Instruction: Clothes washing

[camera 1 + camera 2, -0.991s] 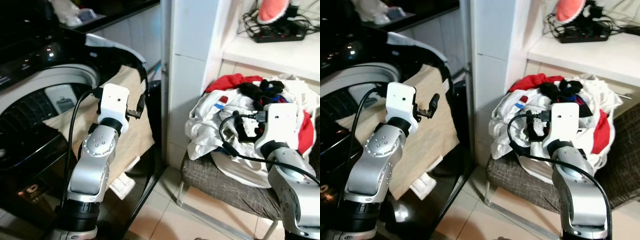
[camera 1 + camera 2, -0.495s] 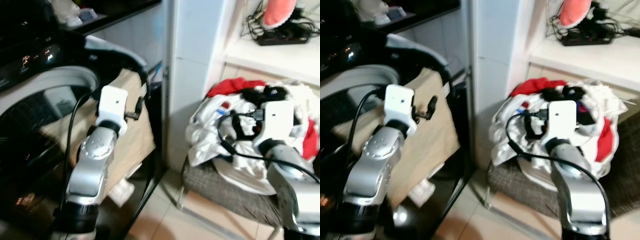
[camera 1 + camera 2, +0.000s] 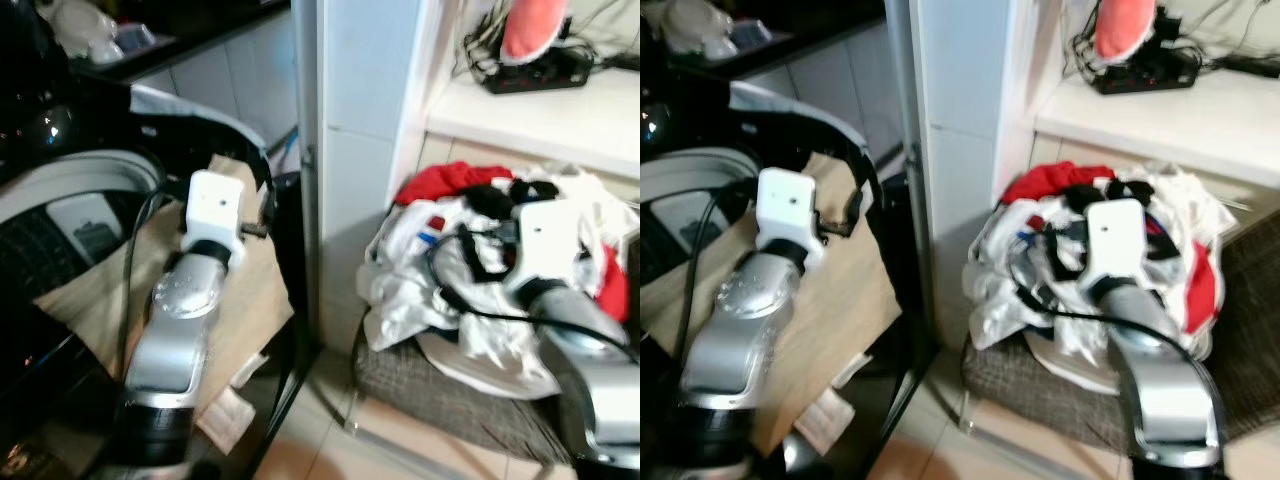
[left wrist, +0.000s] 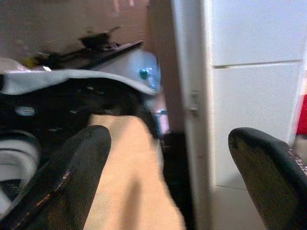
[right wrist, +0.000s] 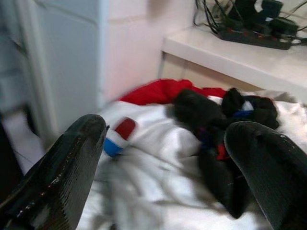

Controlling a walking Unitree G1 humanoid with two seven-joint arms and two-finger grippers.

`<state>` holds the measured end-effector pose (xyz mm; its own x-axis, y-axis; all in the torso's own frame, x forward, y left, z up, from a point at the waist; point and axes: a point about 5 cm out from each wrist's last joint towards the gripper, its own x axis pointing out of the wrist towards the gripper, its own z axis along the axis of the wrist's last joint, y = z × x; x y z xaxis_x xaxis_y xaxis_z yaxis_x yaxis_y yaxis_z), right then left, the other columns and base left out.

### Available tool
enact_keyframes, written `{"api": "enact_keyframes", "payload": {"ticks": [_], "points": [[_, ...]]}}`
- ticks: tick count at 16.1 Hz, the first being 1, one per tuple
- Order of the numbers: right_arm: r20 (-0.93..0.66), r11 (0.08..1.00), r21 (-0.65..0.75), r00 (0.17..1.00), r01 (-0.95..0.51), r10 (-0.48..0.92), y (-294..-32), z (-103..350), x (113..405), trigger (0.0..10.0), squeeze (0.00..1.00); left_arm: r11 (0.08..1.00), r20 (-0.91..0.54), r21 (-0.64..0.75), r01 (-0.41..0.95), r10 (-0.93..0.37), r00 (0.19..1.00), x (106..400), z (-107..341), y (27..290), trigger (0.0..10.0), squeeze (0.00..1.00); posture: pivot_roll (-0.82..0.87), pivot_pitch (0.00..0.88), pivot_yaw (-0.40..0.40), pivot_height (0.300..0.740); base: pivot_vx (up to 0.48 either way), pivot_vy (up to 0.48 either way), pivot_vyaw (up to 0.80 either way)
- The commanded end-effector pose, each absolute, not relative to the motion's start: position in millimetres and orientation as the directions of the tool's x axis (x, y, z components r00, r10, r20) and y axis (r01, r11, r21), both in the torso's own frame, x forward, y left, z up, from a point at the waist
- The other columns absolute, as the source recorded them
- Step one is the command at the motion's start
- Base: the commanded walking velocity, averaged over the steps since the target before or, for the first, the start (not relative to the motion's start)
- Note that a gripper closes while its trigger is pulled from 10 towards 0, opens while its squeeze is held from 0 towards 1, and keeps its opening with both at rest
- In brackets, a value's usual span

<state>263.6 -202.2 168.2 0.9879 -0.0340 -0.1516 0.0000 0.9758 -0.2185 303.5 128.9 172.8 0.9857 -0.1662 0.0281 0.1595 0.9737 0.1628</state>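
Observation:
A heap of white, red and black clothes (image 3: 470, 250) lies on a grey woven chair seat (image 3: 440, 390) at the right. My right gripper (image 5: 165, 163) hovers open just before the heap, facing a black garment (image 5: 216, 124) and a white one with a red and blue patch (image 5: 120, 136). At the left stands the washing machine (image 3: 70, 190), with a beige cloth (image 3: 235, 300) draped over its rim and down its front. My left gripper (image 4: 168, 177) is open above that cloth, with nothing between its fingers.
A white tiled pillar (image 3: 350, 140) stands between the machine and the chair. Above the heap, a white shelf (image 3: 540, 115) carries a black power strip (image 3: 530, 72) with cables and a pink object (image 3: 530, 25). A white label (image 3: 228, 418) hangs low by the tiled floor (image 3: 320, 450).
The whole picture has slid left and blurred, so the camera has turned right. Both arms keep their poses, and both grippers stay open.

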Motion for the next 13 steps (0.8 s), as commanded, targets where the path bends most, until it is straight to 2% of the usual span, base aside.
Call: {"api": "enact_keyframes", "payload": {"ticks": [1, 2, 13], "points": [[-0.141, 0.978, -0.203, 0.990, -0.046, 0.018, -192, 170, 266, 10.0, 0.00, 0.976, 0.031, 0.177, 0.123, -0.131, 0.991, 304, 175, 138, 10.0, 0.00, -0.05, 0.000, 0.020, 0.740, 0.274, 0.000, 0.80], [-0.133, 0.983, -0.180, 0.991, -0.036, 0.011, -192, 170, 266, 10.0, 0.00, 0.976, 0.032, 0.187, 0.113, -0.121, 0.992, 304, 175, 139, 10.0, 0.00, -0.05, 0.000, 0.018, 0.740, 0.247, 0.000, 0.54], [-0.116, 0.984, -0.154, 0.987, 0.090, -0.109, -209, 173, 266, 10.0, 0.00, 0.967, 0.020, 0.194, 0.167, -0.174, 0.984, 304, 173, 131, 10.0, 0.00, -0.05, 0.000, 0.033, 0.740, 0.000, 0.000, 0.00]]}}
